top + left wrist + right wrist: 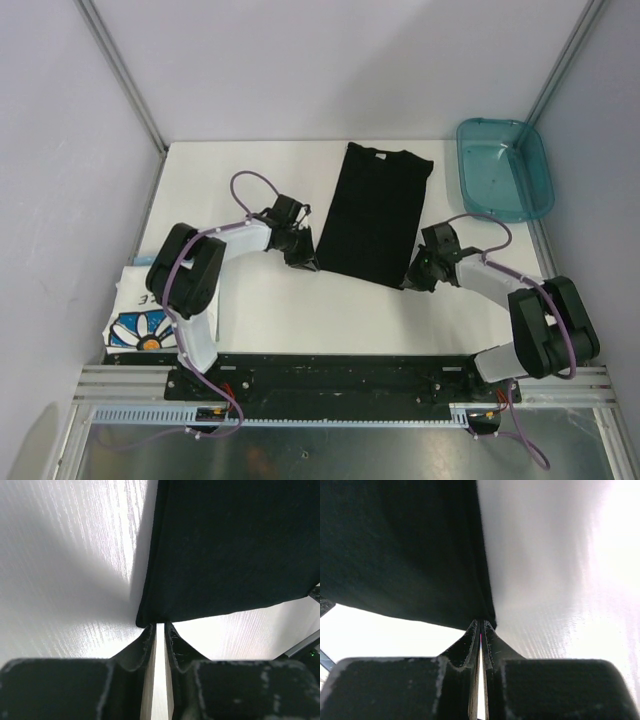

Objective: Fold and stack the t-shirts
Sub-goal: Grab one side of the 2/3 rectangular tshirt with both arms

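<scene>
The black t-shirt (372,212) lies folded into a rectangle in the middle of the table, collar at the far end. My left gripper (308,264) sits at its near left corner. In the left wrist view the gripper (160,625) pinches the corner of the black t-shirt (230,545), with only a thin slit between the fingers. My right gripper (410,282) is at the near right corner. The right wrist view shows that gripper (481,622) shut on the hem of the black t-shirt (400,545). The white t-shirt (135,320) with a blue daisy lies at the table's near left edge.
A teal plastic bin (503,168) stands at the far right corner of the table. Grey walls close in the table on the left, far and right sides. The left arm's elbow (185,270) is over the white t-shirt.
</scene>
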Tool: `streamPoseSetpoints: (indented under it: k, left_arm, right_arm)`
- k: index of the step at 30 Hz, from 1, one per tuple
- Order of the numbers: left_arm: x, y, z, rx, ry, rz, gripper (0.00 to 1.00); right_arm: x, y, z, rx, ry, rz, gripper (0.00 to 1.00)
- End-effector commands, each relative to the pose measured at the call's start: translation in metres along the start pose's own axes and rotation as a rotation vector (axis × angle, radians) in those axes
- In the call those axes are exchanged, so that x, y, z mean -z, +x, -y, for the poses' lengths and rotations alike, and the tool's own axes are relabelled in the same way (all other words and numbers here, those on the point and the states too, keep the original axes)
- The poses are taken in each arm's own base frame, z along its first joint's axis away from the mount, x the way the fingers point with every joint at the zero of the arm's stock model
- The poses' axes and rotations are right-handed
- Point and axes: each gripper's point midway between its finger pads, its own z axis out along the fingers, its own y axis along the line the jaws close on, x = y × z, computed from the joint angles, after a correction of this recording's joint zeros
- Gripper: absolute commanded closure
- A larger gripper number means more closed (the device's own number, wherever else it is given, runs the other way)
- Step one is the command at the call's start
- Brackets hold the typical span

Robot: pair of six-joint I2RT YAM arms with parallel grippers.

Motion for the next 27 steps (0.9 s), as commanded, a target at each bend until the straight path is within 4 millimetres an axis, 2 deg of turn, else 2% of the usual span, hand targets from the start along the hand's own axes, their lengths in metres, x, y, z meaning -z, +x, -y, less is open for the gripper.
streamPoseSetpoints:
  k: [1, 6, 9, 14, 18, 27]
  left_arm:
    - [0.013, -0.009, -0.003, -0.002, -0.017, 0.065, 0.84]
    - [0.037, -0.021, 0.017, -0.025, 0.047, 0.120, 0.83]
    - [0.044, -0.024, 0.025, -0.028, 0.074, 0.131, 0.82]
    - [0.049, -0.026, 0.029, -0.028, 0.087, 0.140, 0.82]
    - [0.049, -0.028, 0.027, -0.019, 0.086, 0.142, 0.82]
    - [0.054, -0.034, 0.013, 0.017, 0.064, 0.166, 0.82]
  right_arm:
    - [0.010, -0.005, 0.009, -0.013, -0.011, 0.021, 0.93]
    - [0.018, -0.004, 0.004, -0.011, -0.035, 0.028, 0.93]
    - [0.024, -0.005, 0.006, -0.012, -0.026, 0.041, 0.92]
    - [0.031, -0.012, 0.000, -0.022, -0.041, 0.092, 0.78]
    - [0.023, -0.012, 0.000, -0.031, -0.030, 0.090, 0.66]
    - [-0.003, 0.003, 0.004, -0.024, 0.028, 0.054, 0.65]
